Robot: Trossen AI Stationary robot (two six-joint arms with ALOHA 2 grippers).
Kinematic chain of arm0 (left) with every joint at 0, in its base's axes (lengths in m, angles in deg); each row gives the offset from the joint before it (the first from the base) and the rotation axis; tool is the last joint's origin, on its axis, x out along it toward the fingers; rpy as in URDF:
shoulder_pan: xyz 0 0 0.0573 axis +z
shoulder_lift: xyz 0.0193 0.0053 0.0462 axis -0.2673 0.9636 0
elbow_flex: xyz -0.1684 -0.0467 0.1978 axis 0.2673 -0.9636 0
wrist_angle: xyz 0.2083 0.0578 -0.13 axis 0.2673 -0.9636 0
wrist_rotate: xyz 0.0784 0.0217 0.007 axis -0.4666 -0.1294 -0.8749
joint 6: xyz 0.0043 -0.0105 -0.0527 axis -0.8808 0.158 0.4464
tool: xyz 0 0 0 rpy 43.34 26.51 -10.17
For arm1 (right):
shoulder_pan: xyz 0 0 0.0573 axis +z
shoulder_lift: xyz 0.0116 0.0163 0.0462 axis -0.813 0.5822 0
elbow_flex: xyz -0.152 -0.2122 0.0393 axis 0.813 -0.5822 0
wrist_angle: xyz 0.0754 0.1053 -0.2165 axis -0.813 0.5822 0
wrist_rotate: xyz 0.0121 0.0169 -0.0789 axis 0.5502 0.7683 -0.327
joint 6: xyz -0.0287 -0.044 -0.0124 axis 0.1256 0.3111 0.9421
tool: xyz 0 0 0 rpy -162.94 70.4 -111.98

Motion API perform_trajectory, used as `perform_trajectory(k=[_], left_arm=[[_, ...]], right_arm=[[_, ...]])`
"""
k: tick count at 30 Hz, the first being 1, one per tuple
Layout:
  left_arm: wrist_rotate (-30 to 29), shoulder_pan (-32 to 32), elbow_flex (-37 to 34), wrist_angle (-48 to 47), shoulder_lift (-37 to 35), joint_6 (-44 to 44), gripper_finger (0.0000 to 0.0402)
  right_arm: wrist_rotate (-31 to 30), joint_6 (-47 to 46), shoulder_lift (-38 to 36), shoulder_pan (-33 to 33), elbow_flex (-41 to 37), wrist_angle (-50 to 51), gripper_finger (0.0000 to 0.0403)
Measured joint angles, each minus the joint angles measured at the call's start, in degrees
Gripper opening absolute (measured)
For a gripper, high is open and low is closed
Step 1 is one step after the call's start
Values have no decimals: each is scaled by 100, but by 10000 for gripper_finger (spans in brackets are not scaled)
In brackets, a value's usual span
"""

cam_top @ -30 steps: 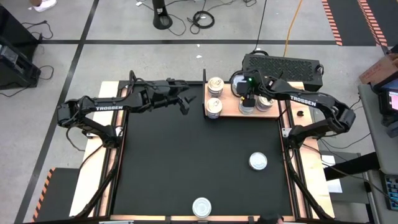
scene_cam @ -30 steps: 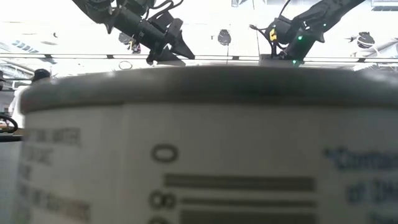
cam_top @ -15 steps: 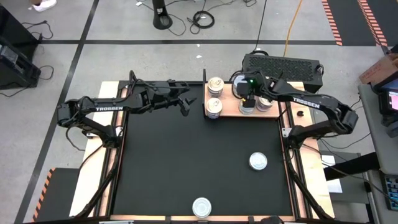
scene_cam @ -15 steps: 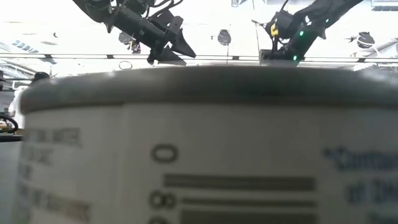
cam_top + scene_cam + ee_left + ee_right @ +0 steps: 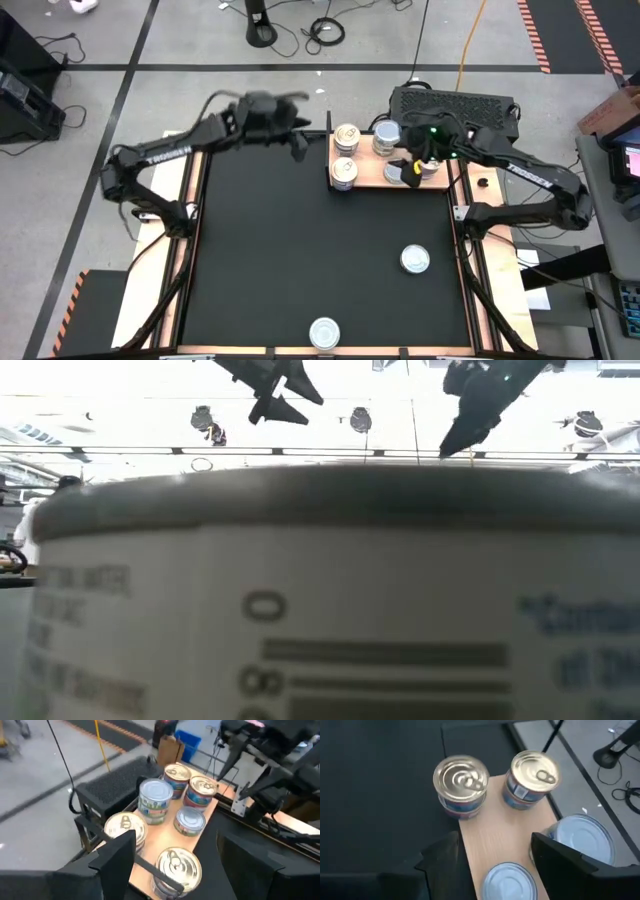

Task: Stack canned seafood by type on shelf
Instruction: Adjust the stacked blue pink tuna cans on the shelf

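Note:
The shelf (image 5: 372, 178) is a light wooden board at the table's far right, and several seafood tins stand on it. Two gold-topped tins (image 5: 346, 135) (image 5: 344, 172) are at its left end, pale-topped ones in its middle and two more gold-topped ones at its right. Two more tins (image 5: 415, 260) (image 5: 324, 333) lie loose on the black mat. My left gripper (image 5: 298, 146) hangs open in the air left of the shelf, with the tins (image 5: 156, 800) ahead of it. My right gripper (image 5: 410, 171) hangs open above the shelf's right part, over the tins, and its fingers hold nothing.
A black ventilated box (image 5: 455, 105) stands just behind the shelf. In the low view a tin (image 5: 320, 600) right at the lens fills most of the picture, and both grippers (image 5: 285, 395) (image 5: 465, 425) show high above it. Wooden strips edge the mat on both sides.
Both grippers have risen. The left one has gone up from beside the shelf's left end and drawn a little toward the far edge. The right one has lifted off the pale-topped tins in the shelf's middle and rolled about its own axis. The tins have stayed in place.

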Motion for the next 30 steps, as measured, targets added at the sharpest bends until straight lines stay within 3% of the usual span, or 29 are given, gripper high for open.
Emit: perform_trajectory(k=[4, 7, 12, 15, 18, 21, 23, 30], left_arm=[[322, 476, 1129, -810, 792, -113, 276], [537, 979, 1511, -1303, 1363, -90, 276], [834, 1719, 1133, -1263, 1575, 596, 276], [949, 1972, 815, -1133, 1489, 752, 276], [1134, 2060, 628, -1112, 1476, 793, 276], [1326, 2017, 482, -1106, 1465, 902, 276], [1336, 1951, 425, -1107, 1467, 901, 276], [1339, 1801, 415, -959, 1465, 898, 276]], right_arm=[[11, -503, -233, 36, -1, -260, 244], [-25, -1016, -234, 103, -2, -615, 244], [-114, -1561, 316, 71, 4, -1990, 223], [464, -1621, 1096, -164, 343, -2215, 189], [916, -1430, 2135, -424, 934, -1818, 132], [1050, -1090, 2991, -620, 1551, -1238, 48], [1075, -874, 3344, -699, 1864, -1006, 14], [1073, -725, 4033, -746, 2304, -974, 1]])
